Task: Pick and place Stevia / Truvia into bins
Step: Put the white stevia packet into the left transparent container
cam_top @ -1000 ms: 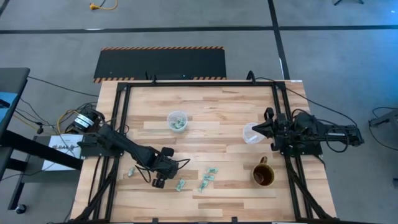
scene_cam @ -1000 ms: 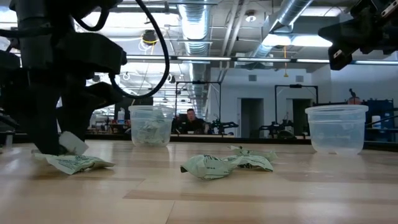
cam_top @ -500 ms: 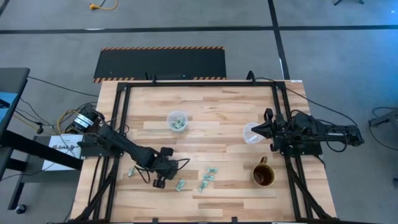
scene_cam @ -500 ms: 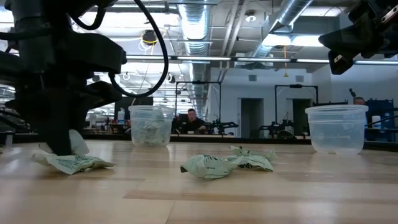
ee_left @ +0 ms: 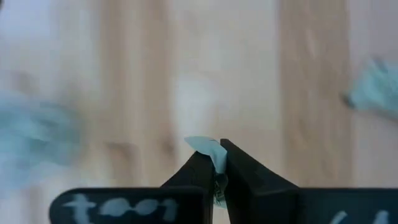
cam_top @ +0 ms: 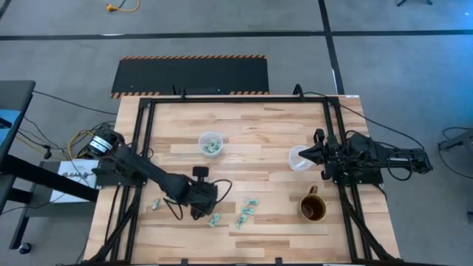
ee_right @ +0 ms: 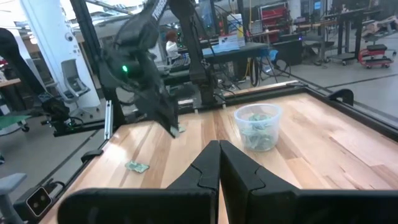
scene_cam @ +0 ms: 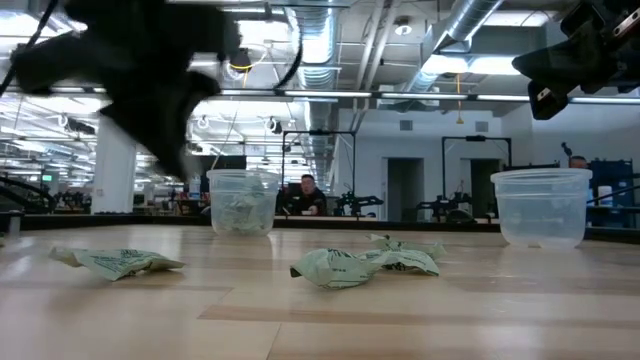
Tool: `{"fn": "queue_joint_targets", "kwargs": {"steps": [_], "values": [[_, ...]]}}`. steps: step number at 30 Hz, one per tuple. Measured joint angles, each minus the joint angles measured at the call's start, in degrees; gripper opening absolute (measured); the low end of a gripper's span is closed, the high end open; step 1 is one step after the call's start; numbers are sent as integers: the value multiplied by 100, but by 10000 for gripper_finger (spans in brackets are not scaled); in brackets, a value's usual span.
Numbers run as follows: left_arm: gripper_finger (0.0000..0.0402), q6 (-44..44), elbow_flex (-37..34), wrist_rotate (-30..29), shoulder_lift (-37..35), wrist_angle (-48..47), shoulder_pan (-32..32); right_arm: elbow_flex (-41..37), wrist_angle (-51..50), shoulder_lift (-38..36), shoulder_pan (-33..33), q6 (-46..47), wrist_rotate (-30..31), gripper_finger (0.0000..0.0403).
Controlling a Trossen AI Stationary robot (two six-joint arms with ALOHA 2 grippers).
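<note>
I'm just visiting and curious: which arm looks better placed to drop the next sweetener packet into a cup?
Probably the left. Its gripper is shut on a green packet, lifted off the table, with the part-filled cup nearby. The right gripper waits shut and empty beside the other cup.

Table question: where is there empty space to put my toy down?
The table is bare along its far edge, behind the two cups, and in the wide middle between them. It is crowded near the front: loose packets, the left gripper holding a packet, and the mug.
</note>
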Motion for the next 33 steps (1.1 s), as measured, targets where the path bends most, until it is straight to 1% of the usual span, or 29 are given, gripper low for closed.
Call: {"fn": "queue_joint_targets", "kwargs": {"steps": [5, 7, 9, 11, 12, 14, 17, 19, 23, 25, 27, 31, 33], "values": [[1, 163, 795, -1471, -10, -1103, 4, 0, 0, 0, 1, 0, 0, 0], [1, 328, 1010, -2189, -20, -1478, 18, 0, 0, 0, -1, 0, 0, 0], [1, 383, 1134, -2751, -99, -1784, 102, 0, -2, 0, 1, 0, -1, 0], [1, 350, 1161, -3035, -260, -1821, 313, 0, 0, 0, 0, 0, 0, 0], [1, 309, 1131, -3048, -372, -1814, 461, 0, -2, 0, 1, 0, -1, 0], [1, 262, 1047, -2821, -600, -1834, 797, 0, -7, 0, -1, 0, 0, 0], [1, 275, 848, -2268, -939, -1643, 1386, 0, -43, -2, 1, 0, 0, 0], [1, 556, 685, -1653, -1139, -1167, 1787, 0, -104, 0, -1, 0, 0, 0], [0, 1414, 221, -72, -1451, 282, 2547, 0, -124, 0, 1, 0, -2, 0], [0, 1553, 71, 422, -1524, 716, 2880, 0, -124, -2, -1, 0, 0, 0], [0, 1543, 2, 699, -1533, 802, 3177, 0, -125, -1, 1, 0, 0, 0], [0, 1271, -6, 1172, -1406, 459, 3553, 0, -126, 0, 1, 0, 0, 0], [0, 1234, -10, 1220, -1362, 339, 3621, 0, -127, -2, 1, 0, 0, 0]]}}
